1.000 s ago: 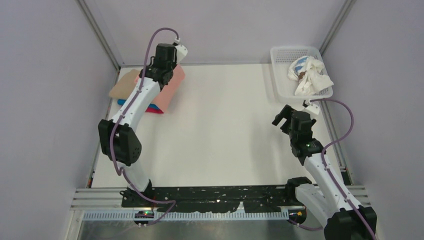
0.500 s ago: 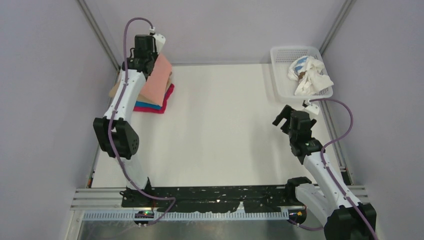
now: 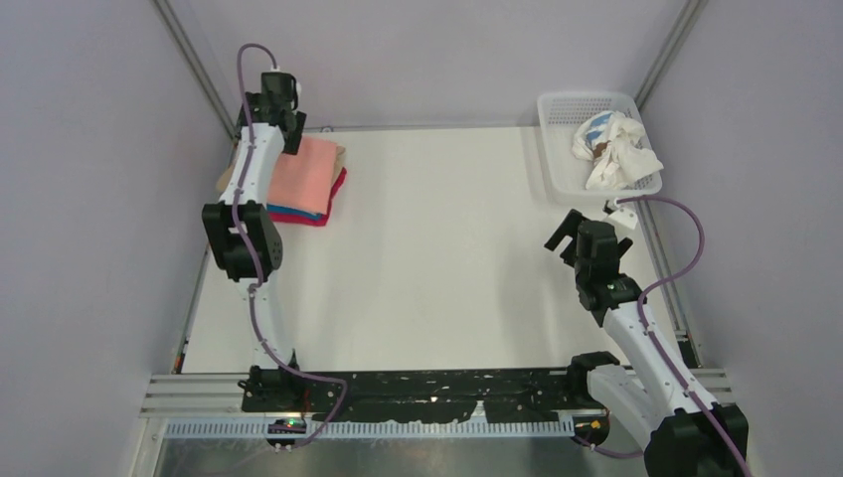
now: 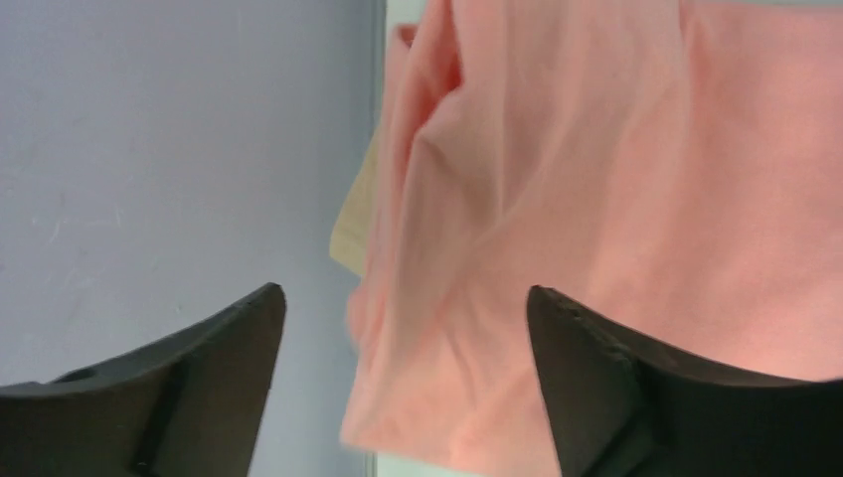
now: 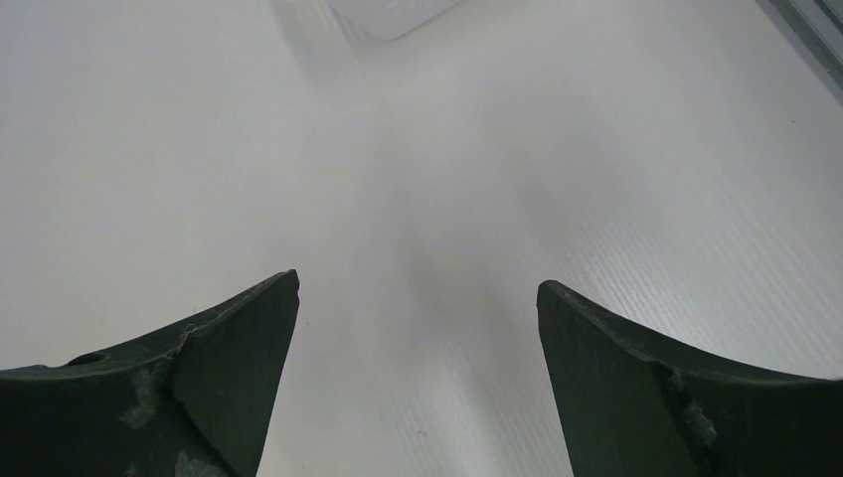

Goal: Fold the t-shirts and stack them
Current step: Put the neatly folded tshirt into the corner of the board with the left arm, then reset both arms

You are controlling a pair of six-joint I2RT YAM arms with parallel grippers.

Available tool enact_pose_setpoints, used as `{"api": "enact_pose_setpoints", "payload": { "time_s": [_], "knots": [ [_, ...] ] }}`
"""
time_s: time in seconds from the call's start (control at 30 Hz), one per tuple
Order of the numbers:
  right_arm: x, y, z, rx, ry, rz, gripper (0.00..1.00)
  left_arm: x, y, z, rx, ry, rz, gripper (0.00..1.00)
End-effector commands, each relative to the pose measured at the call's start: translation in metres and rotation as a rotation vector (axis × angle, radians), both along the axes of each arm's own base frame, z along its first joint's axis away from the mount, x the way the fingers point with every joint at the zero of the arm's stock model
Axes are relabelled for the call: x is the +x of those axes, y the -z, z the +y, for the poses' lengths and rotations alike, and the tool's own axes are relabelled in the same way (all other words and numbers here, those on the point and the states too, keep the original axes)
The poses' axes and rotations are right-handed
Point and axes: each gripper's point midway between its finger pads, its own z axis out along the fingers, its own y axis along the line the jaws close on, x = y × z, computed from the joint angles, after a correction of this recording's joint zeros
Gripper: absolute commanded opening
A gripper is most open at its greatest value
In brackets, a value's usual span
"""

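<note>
A salmon-pink t-shirt [image 3: 304,175] lies folded on top of the stack at the table's far left. Under it show edges of the tan [image 3: 227,181], bright blue [image 3: 286,211] and magenta [image 3: 331,202] t-shirts. My left gripper [image 3: 290,139] hovers over the stack's far edge. In the left wrist view this gripper [image 4: 406,293] is open, and the salmon cloth [image 4: 596,179] hangs loose below, touching neither finger. A tan edge [image 4: 353,219] peeks out beside it. My right gripper [image 3: 565,231] stands open over bare table on the right, nothing between its fingers [image 5: 418,283].
A white mesh basket [image 3: 553,111] at the far right corner holds crumpled white cloth [image 3: 616,151]. Grey walls close in the left, back and right sides, and the stack sits close to the left wall [image 4: 149,149].
The left arm swung the salmon-pink shirt back and left over the stack, then opened and let it go. The shirt now lies flat on top. The right arm has not moved.
</note>
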Motion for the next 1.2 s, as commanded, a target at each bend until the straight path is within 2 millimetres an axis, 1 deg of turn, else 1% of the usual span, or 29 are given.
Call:
{"api": "enact_pose_setpoints", "payload": {
  "time_s": [0.0,0.03,0.13,0.2,0.23,0.3,0.33,0.37,0.4,0.47,0.5,0.53,0.57,0.6,0.63,0.67,0.7,0.8,0.83,0.87,0.9,0.93,1.0,1.07,1.17],
  "knots": [
    [0.003,-0.019,-0.008,-0.021,0.040,-0.050,0.95,-0.010,-0.041,0.030,-0.006,-0.142,-0.118,0.99],
    [0.003,-0.019,-0.007,-0.019,0.037,-0.050,0.95,-0.011,-0.046,0.025,-0.037,-0.129,-0.130,0.99],
    [0.002,-0.021,-0.006,-0.014,0.032,-0.059,0.95,-0.023,-0.078,0.001,-0.193,-0.079,-0.212,1.00],
    [0.002,-0.022,-0.004,-0.008,0.020,-0.063,0.95,-0.033,-0.102,-0.014,-0.286,-0.054,-0.288,1.00],
    [0.002,-0.023,-0.003,-0.004,0.014,-0.064,0.95,-0.036,-0.110,-0.025,-0.335,-0.013,-0.321,0.99],
    [0.000,-0.023,-0.001,0.003,0.006,-0.067,0.95,-0.049,-0.118,-0.040,-0.440,-0.008,-0.376,1.00],
    [-0.001,-0.023,-0.001,0.006,0.003,-0.066,0.95,-0.058,-0.117,-0.047,-0.492,-0.013,-0.385,1.00],
    [-0.002,-0.022,-0.001,0.008,0.002,-0.067,0.95,-0.066,-0.113,-0.057,-0.546,-0.005,-0.389,1.00],
    [-0.003,-0.021,0.000,0.011,-0.001,-0.067,0.95,-0.075,-0.101,-0.066,-0.601,0.000,-0.386,1.00],
    [-0.005,-0.020,0.002,0.021,-0.009,-0.068,0.95,-0.094,-0.087,-0.086,-0.712,0.024,-0.412,1.00],
    [-0.006,-0.019,0.003,0.025,-0.016,-0.068,0.95,-0.106,-0.083,-0.091,-0.749,0.017,-0.447,1.00],
    [-0.007,-0.018,0.005,0.031,-0.027,-0.065,0.95,-0.116,-0.076,-0.108,-0.781,0.044,-0.466,1.00],
    [-0.007,-0.018,0.007,0.037,-0.031,-0.066,0.95,-0.129,-0.076,-0.117,-0.794,0.065,-0.499,1.00],
    [-0.009,-0.016,0.008,0.040,-0.036,-0.056,0.95,-0.147,-0.077,-0.126,-0.805,0.089,-0.534,0.99],
    [-0.010,-0.017,0.008,0.042,-0.040,-0.058,0.95,-0.159,-0.070,-0.134,-0.813,0.108,-0.551,1.00],
    [-0.012,-0.016,0.008,0.043,-0.043,-0.053,0.95,-0.172,-0.065,-0.141,-0.822,0.117,-0.576,1.00],
    [-0.013,-0.014,0.008,0.045,-0.043,-0.053,0.95,-0.185,-0.055,-0.146,-0.836,0.112,-0.593,1.00],
    [-0.013,-0.014,0.016,0.073,-0.078,-0.076,0.95,-0.213,-0.022,-0.157,-0.898,0.057,-0.609,0.99],
    [-0.014,-0.011,0.018,0.078,-0.086,-0.075,0.95,-0.219,-0.013,-0.163,-0.927,0.062,-0.610,1.00],
    [-0.013,-0.013,0.021,0.087,-0.101,-0.092,0.95,-0.226,-0.002,-0.168,-0.946,0.069,-0.593,0.99],
    [-0.014,-0.008,0.022,0.091,-0.110,-0.087,0.95,-0.232,0.009,-0.174,-0.951,0.074,-0.573,1.00],
    [-0.013,-0.010,0.023,0.093,-0.115,-0.105,0.95,-0.238,0.018,-0.178,-0.947,0.081,-0.554,1.00],
    [-0.014,-0.007,0.024,0.092,-0.123,-0.105,0.95,-0.247,0.035,-0.180,-0.930,0.071,-0.534,1.00],
    [-0.013,-0.008,0.023,0.089,-0.121,-0.116,0.95,-0.251,0.045,-0.180,-0.922,0.063,-0.518,1.00],
    [-0.012,-0.013,0.022,0.085,-0.117,-0.130,0.95,-0.252,0.048,-0.180,-0.917,0.063,-0.504,1.00]
  ]
}}
